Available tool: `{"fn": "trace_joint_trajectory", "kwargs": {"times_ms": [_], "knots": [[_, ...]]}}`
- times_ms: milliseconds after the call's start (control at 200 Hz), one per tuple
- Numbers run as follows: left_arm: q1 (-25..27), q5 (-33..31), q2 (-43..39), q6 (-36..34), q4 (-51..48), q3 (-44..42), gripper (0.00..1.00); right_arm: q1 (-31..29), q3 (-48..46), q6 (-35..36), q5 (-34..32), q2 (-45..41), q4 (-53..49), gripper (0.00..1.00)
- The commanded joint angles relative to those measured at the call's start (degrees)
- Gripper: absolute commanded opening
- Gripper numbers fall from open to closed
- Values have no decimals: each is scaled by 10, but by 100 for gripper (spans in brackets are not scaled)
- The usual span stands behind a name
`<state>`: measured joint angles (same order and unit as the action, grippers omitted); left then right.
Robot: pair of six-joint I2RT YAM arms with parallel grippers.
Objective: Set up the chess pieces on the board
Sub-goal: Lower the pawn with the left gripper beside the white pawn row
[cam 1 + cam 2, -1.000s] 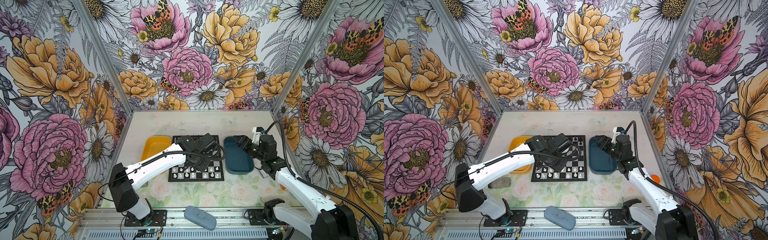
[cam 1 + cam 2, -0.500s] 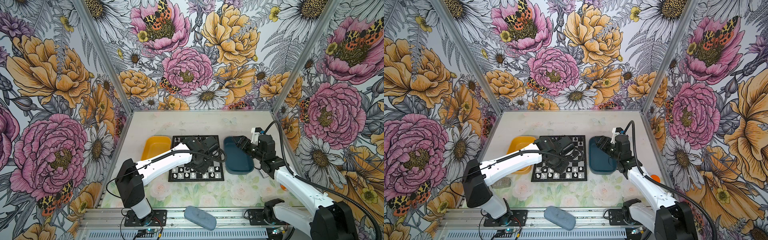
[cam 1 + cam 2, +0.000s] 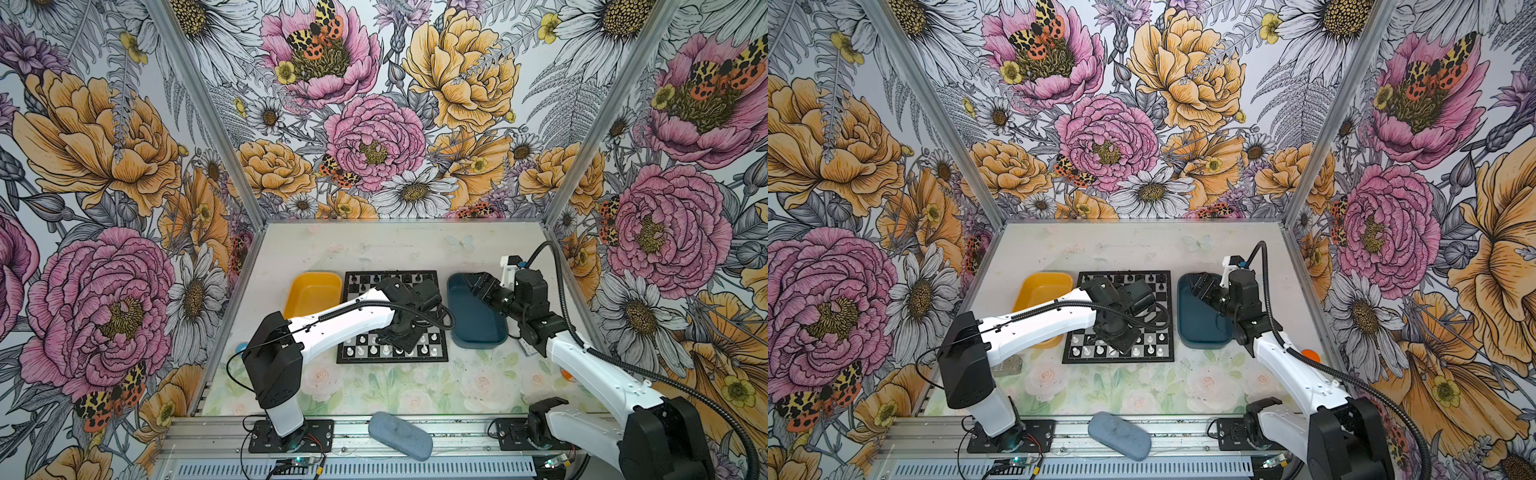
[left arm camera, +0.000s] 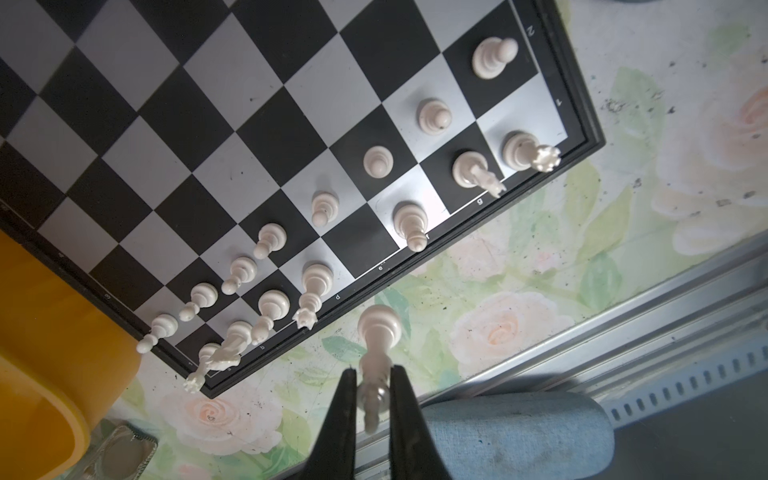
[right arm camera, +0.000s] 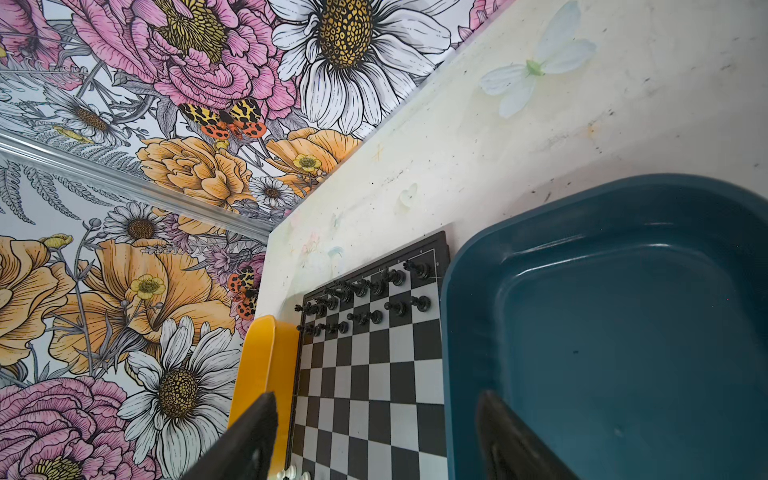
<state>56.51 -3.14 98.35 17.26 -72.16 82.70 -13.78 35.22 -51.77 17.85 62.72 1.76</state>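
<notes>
chess pieces: white men fill both near rows of the board (image 4: 291, 104) except one back-rank square, the black one marked e (image 4: 361, 241) between the queen (image 4: 313, 291) and a bishop (image 4: 411, 224). The black men (image 5: 365, 299) look set at the far edge.

held piece: the left pincer (image 4: 374, 399) is clamped tight on the top of a tall white piece (image 4: 376, 345), probably the king. Its base points down at the board, and from the wrist cam it hangs just off the near edge, over the worktop (image 4: 519, 332).

left arm: in both top views it reaches over the near rows (image 3: 399, 332), so the gap is hidden there.

right pincer: jaws wide apart, holding nothing, parked over the blue tray (image 5: 623, 332), which looks bare. The yellow tray (image 3: 311, 291) looks bare too.

step in hand: I'd say it's dropping this last piece onto e.

doing it well: come back over the square first, then go straight down. Queen and bishop are tight on both sides and lean tall, so no sideways sweeping down low. Keep it upright, let the base sit flat, then open only a bit and lift straight up.

risk: a fat pincer clipping a neighbour and toppling the row.
</notes>
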Motion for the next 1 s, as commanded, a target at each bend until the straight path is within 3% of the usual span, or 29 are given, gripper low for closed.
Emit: {"fn": "trace_joint_trajectory", "kwargs": {"times_ms": [0,996], "knots": [[6,1,4,4,2,-6,0,3,-4,2,5,7,17,77],[6,-20,33,32,50,-25,0,4,-8,1,9,16,26,77]]}}
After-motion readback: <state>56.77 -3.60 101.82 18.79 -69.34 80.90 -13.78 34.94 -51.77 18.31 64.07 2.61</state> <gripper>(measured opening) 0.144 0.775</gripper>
